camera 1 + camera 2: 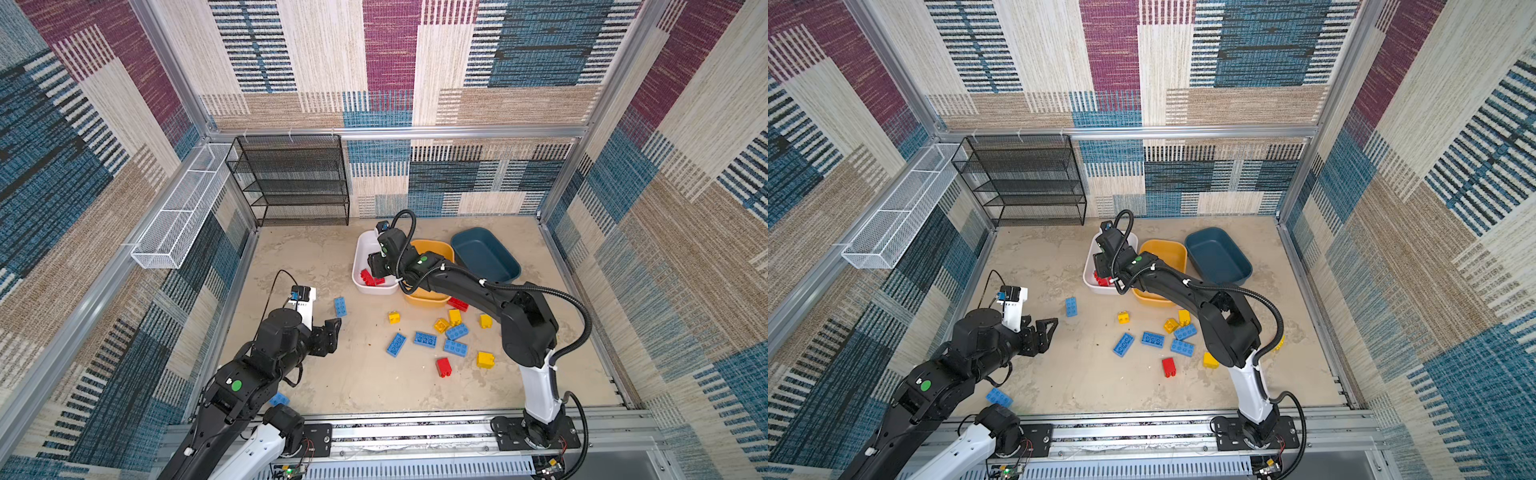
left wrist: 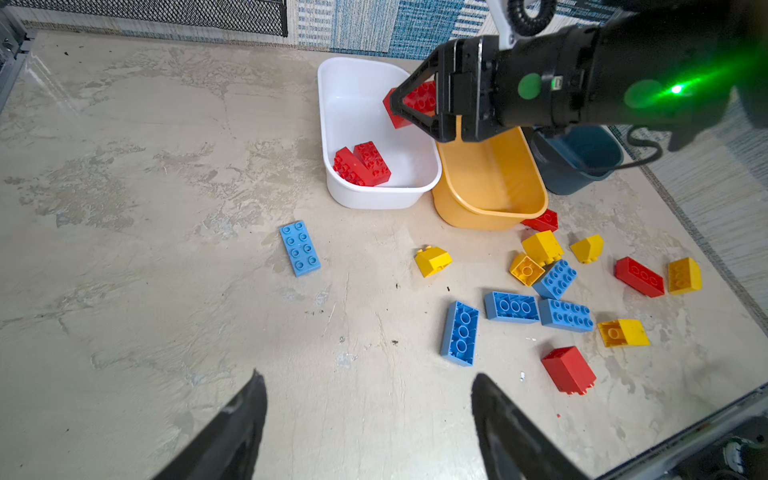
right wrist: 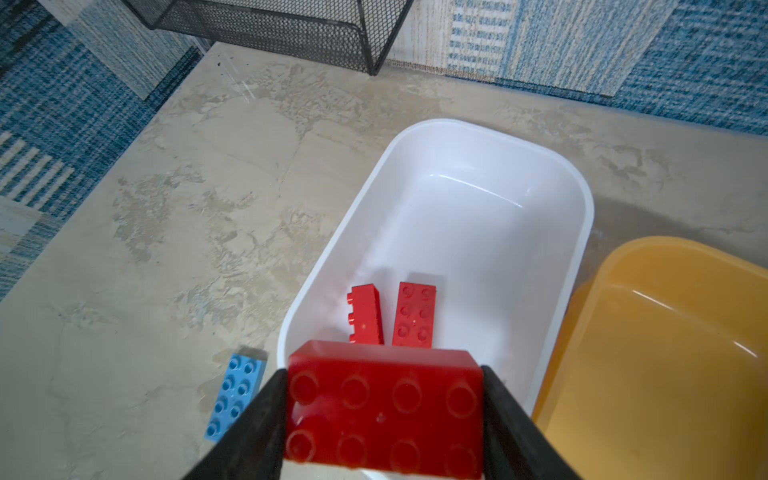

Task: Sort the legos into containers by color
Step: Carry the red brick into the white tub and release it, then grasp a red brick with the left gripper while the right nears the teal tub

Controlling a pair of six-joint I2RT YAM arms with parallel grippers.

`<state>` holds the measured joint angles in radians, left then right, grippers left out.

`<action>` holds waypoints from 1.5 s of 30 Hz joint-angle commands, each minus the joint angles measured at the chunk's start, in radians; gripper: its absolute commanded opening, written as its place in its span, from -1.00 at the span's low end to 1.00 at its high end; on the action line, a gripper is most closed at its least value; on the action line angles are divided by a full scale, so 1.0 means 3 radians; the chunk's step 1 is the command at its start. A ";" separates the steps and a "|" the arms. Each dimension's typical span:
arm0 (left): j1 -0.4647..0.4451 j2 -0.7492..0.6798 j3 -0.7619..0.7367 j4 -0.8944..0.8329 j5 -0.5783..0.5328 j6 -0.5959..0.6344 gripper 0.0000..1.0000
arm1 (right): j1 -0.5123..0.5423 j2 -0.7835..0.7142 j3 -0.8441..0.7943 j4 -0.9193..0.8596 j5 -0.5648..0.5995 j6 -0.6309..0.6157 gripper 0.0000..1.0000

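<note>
Clamped the right gripper [image 3: 383, 370] on a red 2x4 brick [image 3: 384, 419], pads against its two short ends, studded face toward the wrist camera. Hung it over the white tub [image 3: 478, 232], above the end nearer the robot, where two more red bricks [image 3: 414, 313] lay side by side on the tub's floor. Could not judge from these views how far above the rim it hung. Found the yellow tub [image 3: 665, 353] beside it bare, and the teal tub [image 1: 484, 253] bare as well. Hovered the left gripper [image 2: 368, 376] over open table [image 2: 166, 208], jaws well apart, nothing between them. Left the other blue, yellow and red bricks loose on the table, a lone blue brick [image 2: 300, 248] lying apart from the rest.

Judged the held brick light, rigid and hard, unlikely to suffer from a short drop, yet smooth-walled and so liable to slip or pivot in a loose grip. Reckoned the flat opposite walls the best hold, never the studs or a corner.
</note>
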<state>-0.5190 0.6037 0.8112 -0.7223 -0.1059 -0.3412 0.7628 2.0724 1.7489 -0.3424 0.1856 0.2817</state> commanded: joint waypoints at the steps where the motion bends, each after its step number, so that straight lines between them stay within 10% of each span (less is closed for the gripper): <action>1: 0.0002 0.0035 -0.0009 0.0005 0.0023 0.0013 0.56 | -0.0040 0.0132 0.0172 -0.0049 -0.0020 -0.0109 -0.12; 12: -0.0061 0.0127 0.0008 0.0191 0.0500 0.0148 0.51 | -0.0125 0.0015 0.0294 -0.0088 -0.0049 -0.0147 0.66; 45: -0.2210 0.3127 0.0460 0.1867 0.0405 0.0854 0.53 | -0.1563 -0.3493 -0.3104 0.0878 -0.1111 0.0327 0.99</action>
<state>-1.1782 1.4998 0.9348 -0.2638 0.0032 -0.1497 0.3115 1.0637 0.8360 -0.1265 -0.1146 0.3428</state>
